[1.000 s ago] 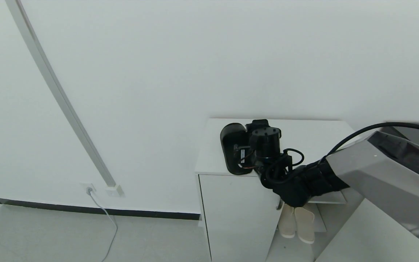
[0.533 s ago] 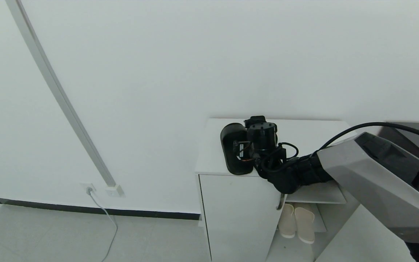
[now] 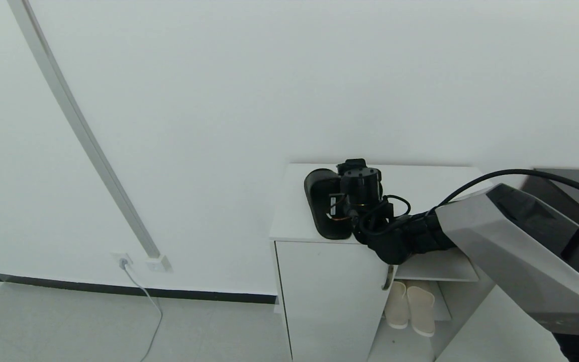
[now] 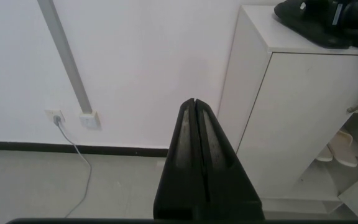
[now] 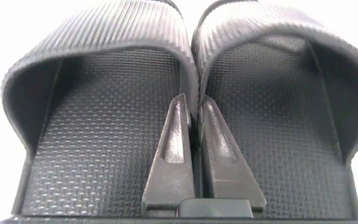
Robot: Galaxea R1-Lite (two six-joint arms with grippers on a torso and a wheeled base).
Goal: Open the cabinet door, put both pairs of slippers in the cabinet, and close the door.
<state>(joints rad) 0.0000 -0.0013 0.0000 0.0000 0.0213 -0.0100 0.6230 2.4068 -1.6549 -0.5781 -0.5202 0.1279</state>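
Observation:
A pair of black slippers (image 5: 104, 93) lies on top of the white cabinet (image 3: 430, 186), at its left end (image 3: 319, 201). My right gripper (image 5: 191, 106) is over the cabinet top, its fingers shut on the touching inner strap edges of the two black slippers. In the head view the wrist hides one slipper. A pair of white slippers (image 3: 412, 306) stands on the lower shelf inside the cabinet, whose right door (image 3: 495, 327) is open. My left gripper (image 4: 194, 106) is held level outside the head view, shut and holding nothing.
The cabinet's left door (image 3: 329, 296) is shut, with a handle (image 3: 387, 279) at its inner edge. A wall socket with a cable (image 3: 124, 262) and a slanted grey duct (image 3: 83, 130) are on the wall to the left. Bare floor lies left of the cabinet.
My right arm has moved a little farther over the cabinet top, onto the black slippers. The white slippers now show in full below it.

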